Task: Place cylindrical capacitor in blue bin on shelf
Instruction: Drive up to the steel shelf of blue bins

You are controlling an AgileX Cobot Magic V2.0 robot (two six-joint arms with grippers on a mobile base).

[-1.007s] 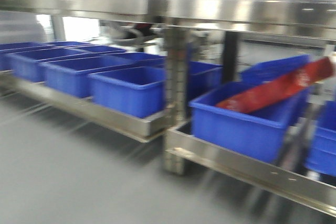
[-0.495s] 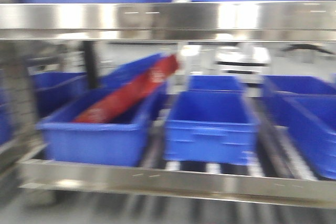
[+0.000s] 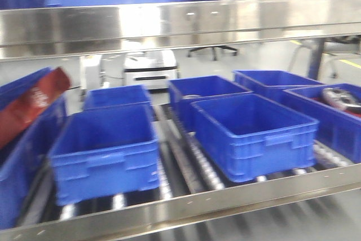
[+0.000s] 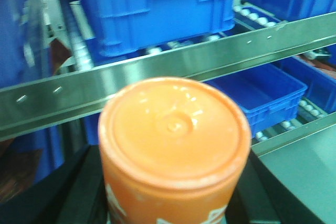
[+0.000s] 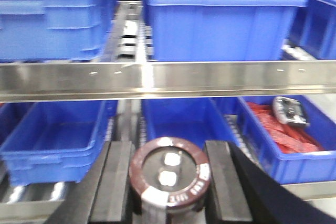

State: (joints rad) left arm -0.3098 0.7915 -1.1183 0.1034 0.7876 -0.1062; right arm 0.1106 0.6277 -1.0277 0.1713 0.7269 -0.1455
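Shift since earlier: over the last half second my front view slid rightward along the shelf. The red bag went from left of centre to the far left edge, and the blur eased.
Left jaws: I saw them spread only as wide as the can, with the dark fingers pressed to its two sides.
Left gripper: it was clamped on the cylindrical capacitor, which stood upright. Its orange top faced the camera and white print showed low on its side.
Right jaws: these were narrowed the same way, with the black fingers flush against the body between them.
Right gripper: it gripped a dark-capped cylinder with a maroon top and two pale terminals.
Capacitor position: it was in front of the rack, outside it, and in no bin.
Left wrist view: the front rail ran behind the can. An upper blue bin sat above the rail and a lower blue bin sat below it to the right.
Right wrist view: a steel rail crossed the frame with blue bins above it. On the lower tier, red packets lay in a bin with a dark gadget on top of them.
Front view: blue bins stood in rows on rollers, the near bin among them. A silvery round part lay in the far-right bin.
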